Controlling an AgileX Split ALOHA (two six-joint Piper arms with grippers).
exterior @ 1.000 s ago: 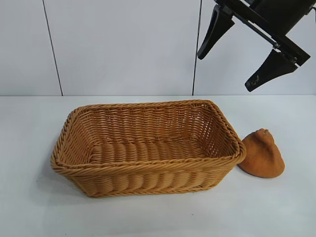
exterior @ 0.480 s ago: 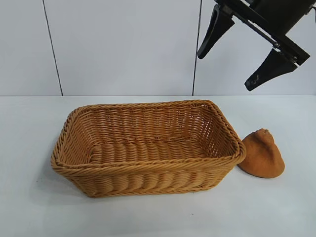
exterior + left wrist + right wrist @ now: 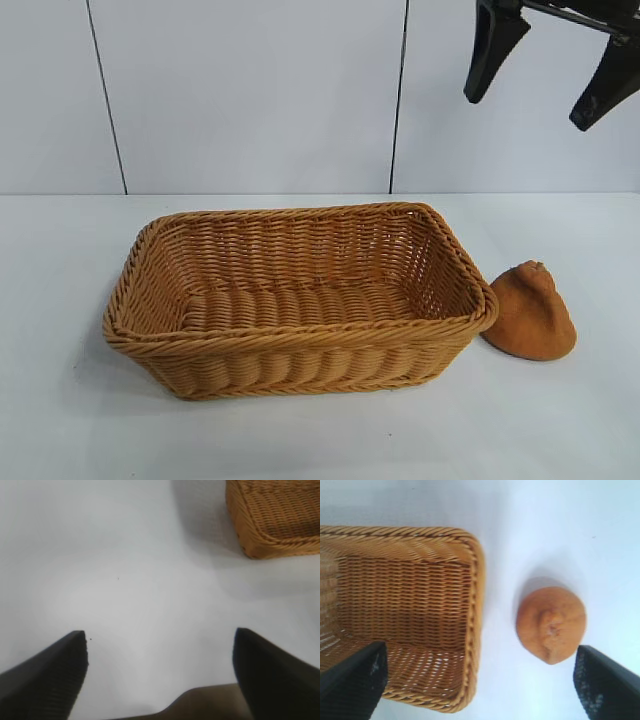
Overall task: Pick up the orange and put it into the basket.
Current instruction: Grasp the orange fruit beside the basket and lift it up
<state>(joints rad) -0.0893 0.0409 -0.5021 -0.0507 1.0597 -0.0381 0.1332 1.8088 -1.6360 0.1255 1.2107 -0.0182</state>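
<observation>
Frontal exterior; downward wrists; shared basket (image 3: 300, 300)

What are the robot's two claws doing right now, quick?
Left gripper: open, holding nothing, over bare table.
Right gripper: open, holding nothing, up above the orange beside the basket.

The orange (image 3: 529, 315) sits just beside the basket (image 3: 300, 335); the right end effector (image 3: 548, 72) hangs spread above.

White table (image 3: 300, 440) below a pale panelled wall (image 3: 250, 100) with dark vertical seams.
</observation>
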